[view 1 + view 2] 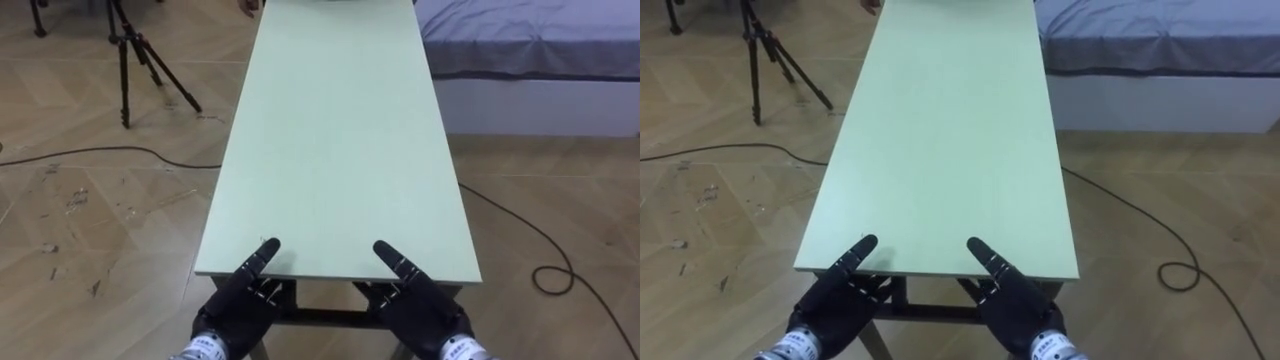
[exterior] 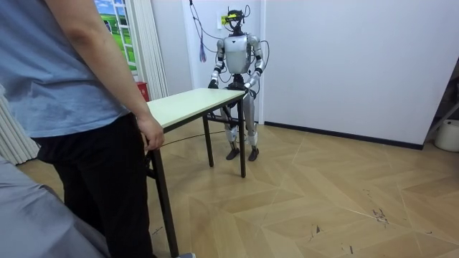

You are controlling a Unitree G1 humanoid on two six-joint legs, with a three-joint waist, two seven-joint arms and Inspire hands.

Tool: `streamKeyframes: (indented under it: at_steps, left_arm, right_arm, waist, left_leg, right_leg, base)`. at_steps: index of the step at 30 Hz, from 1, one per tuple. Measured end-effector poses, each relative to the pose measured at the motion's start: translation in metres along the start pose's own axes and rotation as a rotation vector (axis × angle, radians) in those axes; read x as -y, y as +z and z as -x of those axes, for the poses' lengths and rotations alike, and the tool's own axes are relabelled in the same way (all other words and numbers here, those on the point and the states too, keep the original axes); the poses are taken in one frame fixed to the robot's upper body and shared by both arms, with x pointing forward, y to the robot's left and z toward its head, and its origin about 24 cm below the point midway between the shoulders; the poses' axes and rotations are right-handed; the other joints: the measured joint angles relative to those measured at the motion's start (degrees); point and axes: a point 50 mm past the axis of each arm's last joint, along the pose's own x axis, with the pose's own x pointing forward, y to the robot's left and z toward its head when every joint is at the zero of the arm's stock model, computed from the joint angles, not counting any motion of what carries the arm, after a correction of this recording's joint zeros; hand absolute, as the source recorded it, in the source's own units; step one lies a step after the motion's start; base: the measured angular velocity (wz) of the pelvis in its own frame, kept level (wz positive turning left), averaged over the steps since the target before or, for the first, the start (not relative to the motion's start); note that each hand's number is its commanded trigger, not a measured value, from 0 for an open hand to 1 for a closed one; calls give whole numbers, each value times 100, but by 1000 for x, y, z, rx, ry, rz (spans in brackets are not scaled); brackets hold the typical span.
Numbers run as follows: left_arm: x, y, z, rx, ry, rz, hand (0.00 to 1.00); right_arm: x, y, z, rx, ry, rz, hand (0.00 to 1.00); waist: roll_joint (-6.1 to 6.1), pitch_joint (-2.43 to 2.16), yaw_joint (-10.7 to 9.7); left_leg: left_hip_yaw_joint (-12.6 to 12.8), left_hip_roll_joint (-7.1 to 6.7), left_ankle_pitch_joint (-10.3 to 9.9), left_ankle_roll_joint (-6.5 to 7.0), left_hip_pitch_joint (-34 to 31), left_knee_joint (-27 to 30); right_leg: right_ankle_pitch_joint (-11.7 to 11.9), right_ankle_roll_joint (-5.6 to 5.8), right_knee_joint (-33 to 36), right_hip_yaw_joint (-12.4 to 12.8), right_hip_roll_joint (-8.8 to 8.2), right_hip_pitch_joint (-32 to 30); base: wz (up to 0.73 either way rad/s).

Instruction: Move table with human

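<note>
A long pale green table (image 1: 340, 130) on dark legs stretches away from me. My left hand (image 1: 240, 300) and right hand (image 1: 420, 305) hold its near short edge, each with the thumb lying on top and the fingers tucked beneath. In the room view I stand at the far end of the table (image 2: 186, 104), close to a white wall. At the table's other end stands a person (image 2: 79, 86) in a blue shirt, whose hand (image 2: 150, 135) hangs beside that end's edge.
A black tripod (image 1: 140, 60) stands on the wooden floor left of the table. A bed (image 1: 540, 50) with a grey cover lies right of it. Dark cables (image 1: 100, 155) run over the floor on both sides. A curtain (image 2: 147, 43) hangs by the person.
</note>
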Motion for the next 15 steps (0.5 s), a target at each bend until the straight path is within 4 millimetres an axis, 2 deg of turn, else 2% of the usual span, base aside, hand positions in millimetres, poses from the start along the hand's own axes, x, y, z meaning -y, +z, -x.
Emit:
streamKeyframes:
  at_steps: [4, 9, 15]
  left_arm:
    - [0, -1, -1, 2, 8, 11, 0]
    - [-1, -2, -1, 5, 21, 21, 0]
    - [0, -3, -2, 16, 19, 54, 0]
  right_arm:
    - [1, 4, 1, 32, -18, -43, 0]
    - [-3, 1, -3, 58, -17, -132, 0]
    - [-7, 0, -4, 73, -19, -180, 0]
  waist:
    - [18, -13, -2]
    - [67, -59, -84]
    - [108, -50, -106]
  left_leg:
    - [-1, 0, 0, 0, 12, 0]
    - [-11, -3, 0, 0, -15, 2]
    - [-4, -6, 0, 0, -22, 4]
  right_leg:
    - [0, 0, 3, 2, 0, 3]
    - [0, 0, 12, -5, -5, -51]
    - [0, 0, 19, -4, -8, -59]
  base:
    - [0]
    - [0]
    - [0]
